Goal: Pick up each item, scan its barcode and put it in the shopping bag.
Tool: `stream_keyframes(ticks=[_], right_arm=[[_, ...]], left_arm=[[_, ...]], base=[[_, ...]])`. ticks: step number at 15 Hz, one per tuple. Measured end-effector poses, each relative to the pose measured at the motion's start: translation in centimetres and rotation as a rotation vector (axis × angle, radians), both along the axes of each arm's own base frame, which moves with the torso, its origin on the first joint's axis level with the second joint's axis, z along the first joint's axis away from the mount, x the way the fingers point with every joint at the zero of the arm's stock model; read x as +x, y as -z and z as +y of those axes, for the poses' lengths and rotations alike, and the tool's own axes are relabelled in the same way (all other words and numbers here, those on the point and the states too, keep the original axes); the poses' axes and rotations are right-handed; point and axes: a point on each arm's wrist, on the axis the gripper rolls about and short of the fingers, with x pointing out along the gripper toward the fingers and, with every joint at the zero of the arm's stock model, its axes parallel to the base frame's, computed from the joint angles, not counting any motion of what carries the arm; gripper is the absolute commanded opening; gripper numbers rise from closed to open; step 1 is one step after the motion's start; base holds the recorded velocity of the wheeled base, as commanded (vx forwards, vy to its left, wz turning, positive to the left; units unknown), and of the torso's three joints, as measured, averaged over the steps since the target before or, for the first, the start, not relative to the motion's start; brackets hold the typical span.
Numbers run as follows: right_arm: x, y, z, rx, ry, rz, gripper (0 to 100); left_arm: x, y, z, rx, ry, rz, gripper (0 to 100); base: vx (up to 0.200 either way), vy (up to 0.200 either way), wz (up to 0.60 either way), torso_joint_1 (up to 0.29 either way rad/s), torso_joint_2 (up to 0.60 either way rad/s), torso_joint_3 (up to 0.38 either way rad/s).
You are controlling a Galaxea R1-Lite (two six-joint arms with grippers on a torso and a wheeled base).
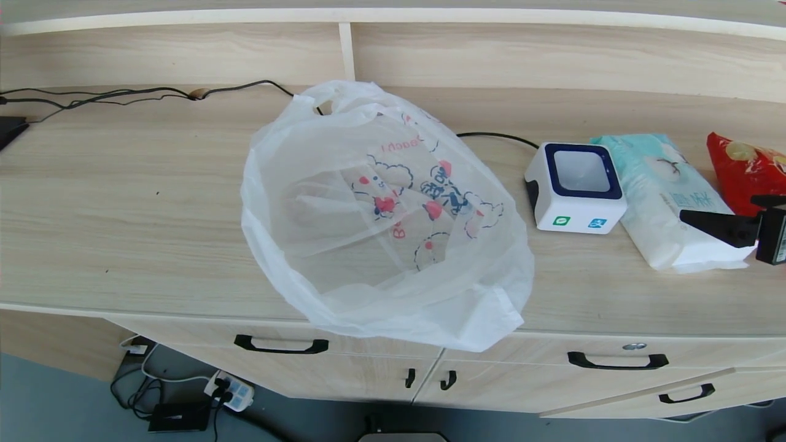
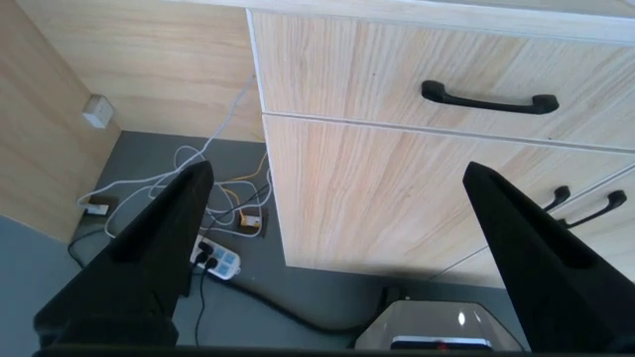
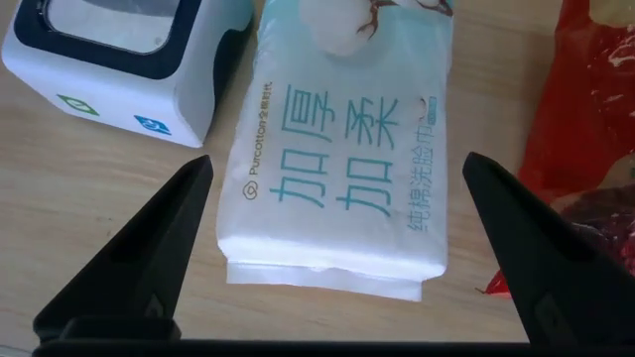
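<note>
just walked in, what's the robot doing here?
Checkout run, nothing bagged yet. The right gripper, open, hangs over the tissue pack lying beside the scanner on the counter; a red snack bag lies right of the pack. The shopping bag sits open left of the scanner, nothing visible inside. The left gripper is open and empty, down by the drawers.

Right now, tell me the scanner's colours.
White scanner with a navy top rim, clearest in the head view.

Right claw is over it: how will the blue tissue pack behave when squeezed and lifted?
Probably soft: the tissue pack looks pillowy and should dent under the right claw. Likely light for its bulk. Glossy wrap may slip.
</note>
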Motion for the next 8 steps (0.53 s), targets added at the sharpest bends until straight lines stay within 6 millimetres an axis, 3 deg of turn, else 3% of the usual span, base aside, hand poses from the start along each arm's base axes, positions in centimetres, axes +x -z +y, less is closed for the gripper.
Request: stream_keyframes(ticks=[8], right_arm=[[1.7, 0.4, -0.3, 0.005, 0.000, 0.031, 100]], left_arm=[[0.0, 0.0, 0.0, 0.000, 0.000, 0.000, 100]], base=[[0.000, 0.000, 0.00, 0.000, 0.00, 0.000]])
